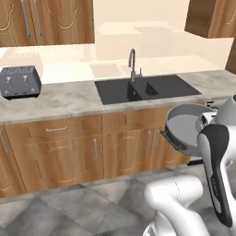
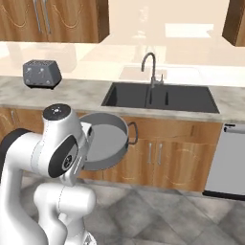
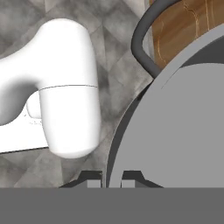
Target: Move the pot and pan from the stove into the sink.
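The grey pot (image 1: pixel 184 129) hangs tilted on its side in front of the lower cabinets, its open face turned away from the counter. My gripper (image 3: pixel 111 177) is shut on the pot's rim, one fingertip on each side of the wall. One dark side handle (image 3: pixel 140 39) loops out at the pot's far edge. In the right base view the pot (image 2: pixel 103 141) sits just beside my forearm, below counter height. The black double-basin sink (image 1: pixel 113 90) lies in the counter above and to the left of the pot, and its near basin (image 2: pixel 129 95) holds nothing. The pan and the stove are out of view.
A tall curved faucet (image 1: pixel 132 62) stands behind the sink's divider. A grey toaster (image 1: pixel 19 81) sits on the counter far left. Wooden cabinet doors (image 1: pixel 60 156) run under the counter, and a steel appliance front (image 2: pixel 227 162) is to the right. Grey tiled floor lies below.
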Controlling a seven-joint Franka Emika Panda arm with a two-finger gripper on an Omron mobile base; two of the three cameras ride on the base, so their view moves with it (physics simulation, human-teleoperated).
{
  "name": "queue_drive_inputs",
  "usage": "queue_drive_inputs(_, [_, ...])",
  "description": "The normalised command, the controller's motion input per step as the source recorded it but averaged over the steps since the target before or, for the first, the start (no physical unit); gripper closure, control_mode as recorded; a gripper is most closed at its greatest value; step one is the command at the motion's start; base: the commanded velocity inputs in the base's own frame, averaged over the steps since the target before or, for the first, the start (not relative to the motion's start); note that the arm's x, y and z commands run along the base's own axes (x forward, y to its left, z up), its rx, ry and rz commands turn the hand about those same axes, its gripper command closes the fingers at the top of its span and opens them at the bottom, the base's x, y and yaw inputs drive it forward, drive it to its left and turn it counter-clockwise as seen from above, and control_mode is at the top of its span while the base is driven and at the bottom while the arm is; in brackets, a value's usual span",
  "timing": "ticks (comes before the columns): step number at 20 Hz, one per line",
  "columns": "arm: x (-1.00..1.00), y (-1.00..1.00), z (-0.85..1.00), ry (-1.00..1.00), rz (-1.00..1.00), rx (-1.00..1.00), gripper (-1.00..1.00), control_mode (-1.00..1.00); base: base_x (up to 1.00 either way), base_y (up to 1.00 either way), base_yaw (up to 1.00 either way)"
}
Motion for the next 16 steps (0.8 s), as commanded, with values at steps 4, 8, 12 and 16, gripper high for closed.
queue_drive_inputs(4, [0.0,0.0,0.0,0.0,0.0,0.0,1.0,1.0,0.0,0.11,-0.02])
queue_drive_inputs(8, [0.0,0.0,0.0,0.0,0.0,0.0,1.0,1.0,0.13,0.01,0.0])
queue_drive_inputs(12, [0.0,0.0,0.0,0.0,0.0,0.0,1.0,1.0,0.59,0.11,0.0])
queue_drive_inputs(16, [0.0,0.0,0.0,0.0,0.0,0.0,1.0,1.0,0.7,0.15,0.0])
